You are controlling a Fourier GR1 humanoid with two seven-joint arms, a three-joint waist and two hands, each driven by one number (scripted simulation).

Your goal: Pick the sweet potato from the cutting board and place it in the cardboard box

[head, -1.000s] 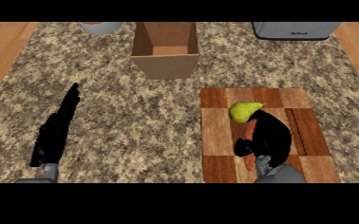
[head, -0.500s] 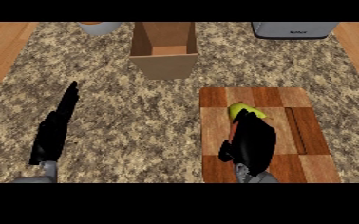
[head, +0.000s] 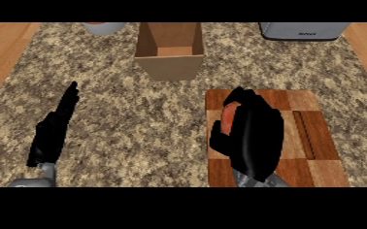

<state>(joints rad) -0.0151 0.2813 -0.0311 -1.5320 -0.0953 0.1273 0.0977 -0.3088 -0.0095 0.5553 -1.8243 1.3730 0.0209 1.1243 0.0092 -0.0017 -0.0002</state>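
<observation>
The sweet potato (head: 228, 117) is held up over the left part of the wooden cutting board (head: 323, 140); only an orange-red sliver of it shows. My right hand (head: 254, 136) holds it, fingers curled over its top and thumb at its left side, hiding most of it. The open cardboard box (head: 170, 63) stands upright beyond the board, up and to the left, with nothing visible inside. My left hand (head: 54, 132) rests open at the left of the counter, fingers straight and pointing away, far from the board.
A grey round vessel (head: 105, 27) sits at the back left edge. A grey appliance (head: 304, 30) stands at the back right. The speckled counter (head: 129, 116) stretches between my left hand and the board. Wooden flooring (head: 10, 43) shows past the counter's left edge.
My right hand has slid forward and left over the sweet potato and closed round it; the yellow fruit seen earlier is now covered. The left hand has stayed still.
</observation>
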